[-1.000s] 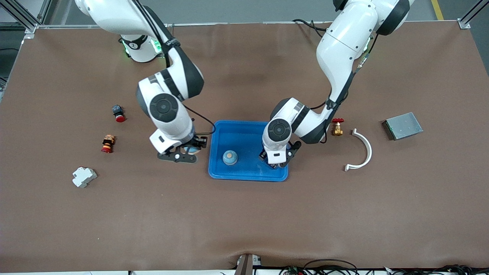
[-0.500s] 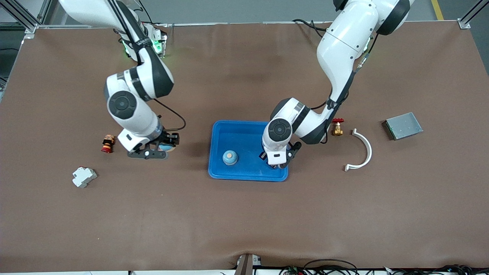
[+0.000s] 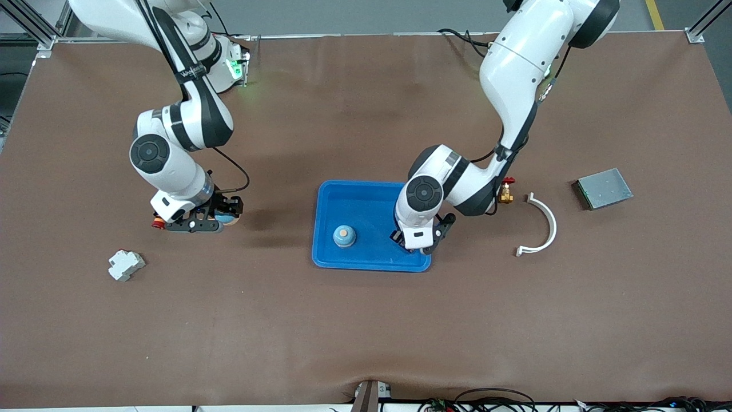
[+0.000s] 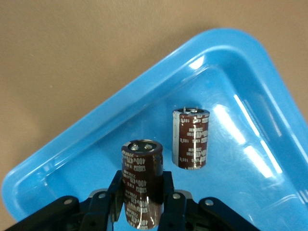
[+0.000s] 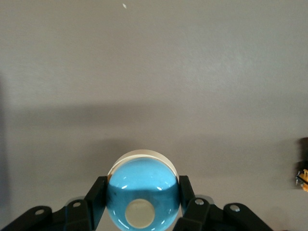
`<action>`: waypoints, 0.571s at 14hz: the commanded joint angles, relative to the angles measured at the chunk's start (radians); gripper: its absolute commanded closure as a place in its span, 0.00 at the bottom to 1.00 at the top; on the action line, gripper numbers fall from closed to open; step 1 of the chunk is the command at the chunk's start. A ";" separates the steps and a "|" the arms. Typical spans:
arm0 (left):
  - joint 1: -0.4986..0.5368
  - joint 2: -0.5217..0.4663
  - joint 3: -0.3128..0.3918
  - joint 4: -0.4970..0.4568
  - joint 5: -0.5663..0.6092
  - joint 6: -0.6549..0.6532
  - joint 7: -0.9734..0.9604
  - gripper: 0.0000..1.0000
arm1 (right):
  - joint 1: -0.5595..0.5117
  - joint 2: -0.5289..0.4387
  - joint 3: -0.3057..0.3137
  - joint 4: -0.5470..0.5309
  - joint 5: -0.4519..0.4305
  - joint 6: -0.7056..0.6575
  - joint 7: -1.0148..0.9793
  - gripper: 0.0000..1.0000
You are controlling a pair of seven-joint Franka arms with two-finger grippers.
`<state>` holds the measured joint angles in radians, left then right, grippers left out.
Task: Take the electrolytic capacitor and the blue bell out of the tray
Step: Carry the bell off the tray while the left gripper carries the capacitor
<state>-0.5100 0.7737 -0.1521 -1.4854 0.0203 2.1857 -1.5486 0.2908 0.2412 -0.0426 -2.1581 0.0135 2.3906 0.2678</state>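
Blue tray [image 3: 366,197], mid-tabletop: second blue bell [image 3: 344,235] and another capacitor [image 4: 190,138] inside. Left gripper [image 4: 143,202], fingers clamped on electrolytic capacitor [image 4: 141,180] over tray corner: lift straight, clear rim. Right gripper [image 5: 142,204], fingers gripping blue bell [image 5: 142,192] over bare tabletop: lower gently before release.

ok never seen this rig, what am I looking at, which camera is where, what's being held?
Two robot arms with two-finger grippers at a brown table. One picture looks down from across the table; the other two come from cameras on each wrist.

The left gripper, over the blue tray, is shut on a brown capacitor; a second capacitor lies in the tray, and so does a blue bell.

The right gripper, over bare table toward the right arm's end, is shut on another blue bell.

Elsewhere: a red-handled valve, white curved piece, grey plate, white block.
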 commanded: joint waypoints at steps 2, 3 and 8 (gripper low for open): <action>0.033 -0.102 -0.006 -0.012 0.023 -0.128 0.066 0.96 | -0.038 -0.034 0.020 -0.074 0.011 0.067 -0.015 1.00; 0.039 -0.129 -0.006 -0.016 0.014 -0.168 0.114 0.96 | -0.041 -0.031 0.020 -0.081 0.011 0.088 -0.015 1.00; 0.152 -0.264 -0.015 -0.044 -0.003 -0.346 0.330 0.96 | -0.052 0.018 0.020 -0.098 0.025 0.159 -0.015 1.00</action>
<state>-0.4095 0.5810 -0.1542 -1.4803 0.0212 1.8992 -1.3069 0.2684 0.2474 -0.0424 -2.2342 0.0210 2.5055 0.2673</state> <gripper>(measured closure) 0.648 0.357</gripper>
